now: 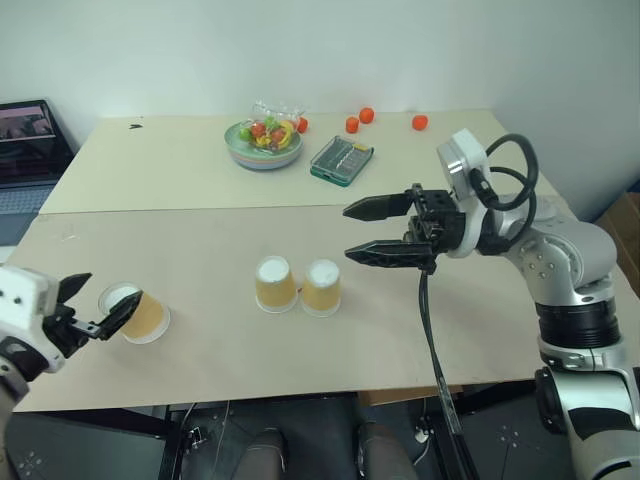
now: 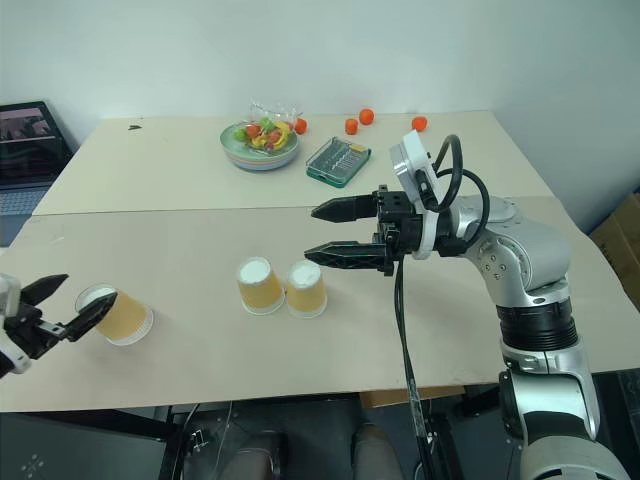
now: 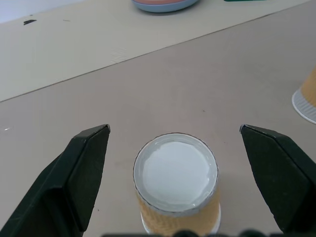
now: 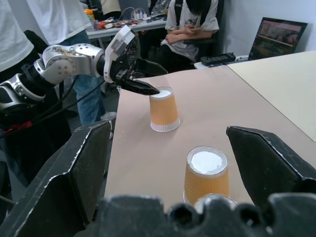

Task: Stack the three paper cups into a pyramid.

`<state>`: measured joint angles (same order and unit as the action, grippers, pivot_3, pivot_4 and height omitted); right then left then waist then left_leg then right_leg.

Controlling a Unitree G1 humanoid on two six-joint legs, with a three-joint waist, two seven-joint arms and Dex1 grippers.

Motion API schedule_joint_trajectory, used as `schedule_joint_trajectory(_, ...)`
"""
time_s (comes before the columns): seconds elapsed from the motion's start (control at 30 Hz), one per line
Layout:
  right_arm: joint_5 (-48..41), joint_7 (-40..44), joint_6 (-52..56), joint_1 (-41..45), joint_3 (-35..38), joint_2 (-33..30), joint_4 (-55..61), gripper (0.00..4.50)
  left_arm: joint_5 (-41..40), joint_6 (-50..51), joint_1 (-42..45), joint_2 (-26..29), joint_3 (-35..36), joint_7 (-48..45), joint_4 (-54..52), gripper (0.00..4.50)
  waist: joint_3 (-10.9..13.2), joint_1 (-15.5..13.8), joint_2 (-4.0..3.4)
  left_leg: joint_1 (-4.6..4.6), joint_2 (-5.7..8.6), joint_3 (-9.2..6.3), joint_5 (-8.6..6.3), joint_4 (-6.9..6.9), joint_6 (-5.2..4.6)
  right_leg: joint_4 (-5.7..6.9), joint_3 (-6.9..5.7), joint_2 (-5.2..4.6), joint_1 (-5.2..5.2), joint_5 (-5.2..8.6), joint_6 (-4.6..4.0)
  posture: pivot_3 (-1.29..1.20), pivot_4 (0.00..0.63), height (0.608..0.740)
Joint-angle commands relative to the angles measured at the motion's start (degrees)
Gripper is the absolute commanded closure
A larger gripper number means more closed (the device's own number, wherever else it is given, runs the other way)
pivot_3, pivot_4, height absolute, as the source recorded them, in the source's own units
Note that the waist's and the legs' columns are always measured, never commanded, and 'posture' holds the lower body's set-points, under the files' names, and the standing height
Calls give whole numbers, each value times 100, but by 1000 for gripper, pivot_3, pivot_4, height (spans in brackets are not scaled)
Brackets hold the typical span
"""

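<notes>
Now I am straddling the lone cup (image 1: 140, 313) at the tabletop's (image 1: 200, 360) left edge with my left end effector (image 1: 95, 308), fingers apart; squeezing gently should avoid crushing it. My right end effector (image 1: 378, 231) is hovering open above the base pair (image 1: 298, 286).

The two eye views look down and forward from above the table's (image 1: 200, 370) near edge. The left wrist view sits low and close behind one upturned cup (image 3: 176, 190); the right wrist view faces left across the table (sharing that cup).
</notes>
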<state>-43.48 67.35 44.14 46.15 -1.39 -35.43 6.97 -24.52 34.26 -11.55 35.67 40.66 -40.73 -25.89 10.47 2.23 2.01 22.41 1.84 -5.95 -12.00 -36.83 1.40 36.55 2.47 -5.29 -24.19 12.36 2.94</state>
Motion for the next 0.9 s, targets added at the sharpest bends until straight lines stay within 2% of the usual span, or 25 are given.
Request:
schedule_joint_trajectory(0.03,-55,-82,34,18,162,-110,271,111,121,-409,-126,-174,-207,192,-21,0,0,4,0,0,0,1,0,0,0,0,1,-1,0,0,0,0,150,740)
schedule_joint_trajectory(0.33,-64,-183,115,-28,169,-321,335,111,1,-721,-151,-325,-240,479,404,0,-1,0,-3,-10,-1,2,0,0,0,5,1,1,6,1,-2,0,150,740)
schedule_joint_trajectory(0.6,24,-194,58,2,92,-314,271,111,-360,-561,221,28,-16,627,450,0,-2,1,-3,-7,-5,3,0,0,0,7,-1,6,4,3,-3,0,150,740)
schedule_joint_trajectory(0.9,123,-286,14,54,68,-240,210,111,-562,-422,280,30,-117,818,261,0,-1,4,-3,-7,-7,3,0,0,0,7,-1,7,3,3,-4,0,150,740)
